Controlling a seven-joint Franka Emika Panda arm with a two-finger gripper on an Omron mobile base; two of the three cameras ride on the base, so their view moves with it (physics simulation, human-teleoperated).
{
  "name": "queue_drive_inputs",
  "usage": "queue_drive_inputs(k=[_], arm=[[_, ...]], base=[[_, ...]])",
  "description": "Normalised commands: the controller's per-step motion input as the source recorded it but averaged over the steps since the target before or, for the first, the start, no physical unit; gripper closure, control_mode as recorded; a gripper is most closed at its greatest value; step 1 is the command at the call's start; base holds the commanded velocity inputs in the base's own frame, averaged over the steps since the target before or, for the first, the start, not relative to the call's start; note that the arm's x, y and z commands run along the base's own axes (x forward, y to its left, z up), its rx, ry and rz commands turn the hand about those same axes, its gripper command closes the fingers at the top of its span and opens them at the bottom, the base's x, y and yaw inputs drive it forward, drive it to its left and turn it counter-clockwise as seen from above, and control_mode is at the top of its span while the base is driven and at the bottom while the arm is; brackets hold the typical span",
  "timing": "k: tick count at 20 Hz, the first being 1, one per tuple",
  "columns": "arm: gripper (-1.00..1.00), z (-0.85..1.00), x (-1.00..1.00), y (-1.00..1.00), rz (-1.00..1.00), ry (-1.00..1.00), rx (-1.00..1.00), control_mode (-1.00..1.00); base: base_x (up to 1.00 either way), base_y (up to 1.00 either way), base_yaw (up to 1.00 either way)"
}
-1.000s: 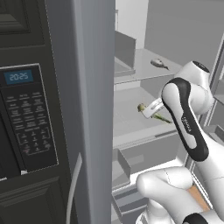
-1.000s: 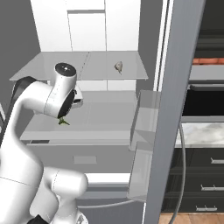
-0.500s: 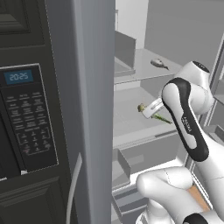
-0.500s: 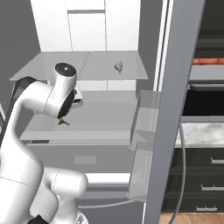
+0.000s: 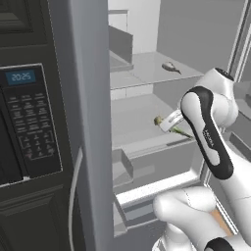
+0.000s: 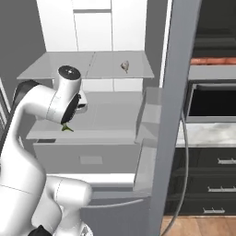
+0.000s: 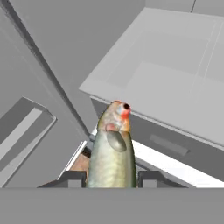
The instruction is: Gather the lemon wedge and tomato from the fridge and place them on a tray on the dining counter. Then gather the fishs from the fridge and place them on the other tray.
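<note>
Between my fingers in the hand view lies an olive-tan fish (image 7: 111, 151) with a reddish head, pointing away from the hand. My gripper (image 7: 111, 178) is shut on it. From the left base view the gripper (image 5: 168, 122) hangs just above the middle shelf of the open fridge (image 5: 132, 110), the held fish (image 5: 160, 120) sticking out to the left. In the right base view the arm hides most of the fish; only its greenish tail (image 6: 67, 128) shows. A second, grey-silver fish (image 5: 169, 67) (image 6: 125, 66) lies on the upper shelf. Lemon wedge, tomato, trays and dining counter are out of view.
The open fridge door (image 5: 88, 127) stands close on the left, with a black microwave panel (image 5: 24, 117) beyond it. The other door (image 6: 177, 92) and its bin (image 6: 150, 115) crowd the right. A drawer (image 6: 87, 152) sits under the middle shelf. A dark oven (image 6: 212, 99) is further right.
</note>
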Motion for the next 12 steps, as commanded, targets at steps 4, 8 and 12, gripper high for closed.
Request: queue_drive_inputs(k=[4, 8, 12], arm=[[1.0, 0.0, 0.0, 0.0, 0.0, 0.0, 0.0, 1.0], [1.0, 0.0, 0.0, 0.0, 0.0, 0.0, 0.0, 1.0], [1.0, 0.0, 0.0, 0.0, 0.0, 0.0, 0.0, 1.0]], base=[[-0.84, 0.0, 0.0], [-0.99, 0.0, 0.0], [-1.0, 0.0, 0.0]])
